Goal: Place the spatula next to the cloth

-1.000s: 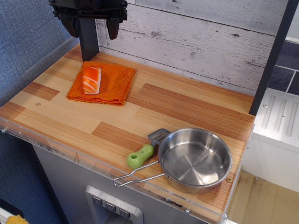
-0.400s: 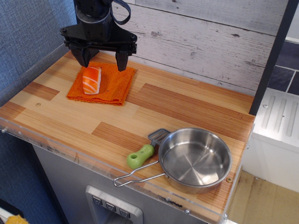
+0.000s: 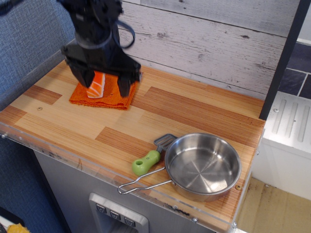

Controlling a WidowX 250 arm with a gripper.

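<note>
The black arm hangs down over the back-left corner of the table [image 3: 194,111], wrist pointing pretty much straight down. Its pincer [image 3: 105,83] is spread wide, one finger on each side of the salmon sushi toy [image 3: 96,85], tips right above the orange cloth [image 3: 111,93], nothing pinched. The spatula [image 3: 151,157] lies way over at the front edge, well apart from the cloth, green handle toward the front, grey blade touching the rim of the steel pan [image 3: 203,165]. The pan's wire handle runs just beside the green handle.
</note>
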